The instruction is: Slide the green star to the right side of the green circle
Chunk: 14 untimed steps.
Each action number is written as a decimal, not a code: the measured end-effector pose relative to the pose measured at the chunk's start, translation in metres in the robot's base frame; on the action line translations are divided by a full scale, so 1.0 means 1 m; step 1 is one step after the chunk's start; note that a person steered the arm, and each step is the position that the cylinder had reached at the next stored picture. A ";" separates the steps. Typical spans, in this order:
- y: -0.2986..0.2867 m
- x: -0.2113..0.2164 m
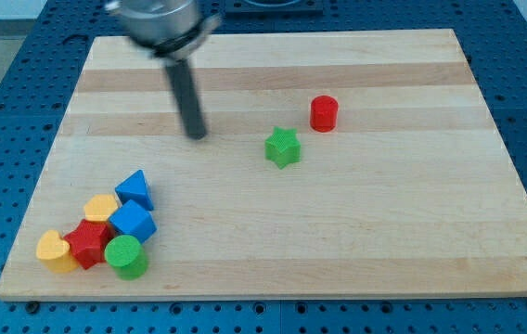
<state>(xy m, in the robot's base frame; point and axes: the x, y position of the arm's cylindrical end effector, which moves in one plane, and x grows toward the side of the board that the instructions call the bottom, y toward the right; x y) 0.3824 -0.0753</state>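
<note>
nearest the view's bottom left, the green round cylinder block (128, 256) sits jammed against a blue cube (134, 221) and red star block (86, 243). the green star-shaped block (283, 147) is well apart, mid-board. no fingers here, just the dark rod's tip (196, 135) left of the star. pushing from there would shove it the wrong way, and a long diagonal push could scatter that cluster.

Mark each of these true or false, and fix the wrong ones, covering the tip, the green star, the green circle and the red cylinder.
1. My tip touches the green star. False: it stands apart, toward the view's left of the star.
2. The green circle sits in the cluster at the view's bottom left. True.
3. The red cylinder lies to the upper right of the green star. True.
4. The green star is already right of the green circle and next to it. False: it is far from it.
</note>
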 end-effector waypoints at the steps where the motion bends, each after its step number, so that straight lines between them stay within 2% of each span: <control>1: 0.127 0.000; 2: 0.127 0.000; 4: 0.079 0.032; 6: 0.064 0.051; 7: 0.121 0.049; 11: 0.141 0.060; 13: 0.097 0.061; 14: 0.083 0.086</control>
<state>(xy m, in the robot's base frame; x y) 0.4683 0.0074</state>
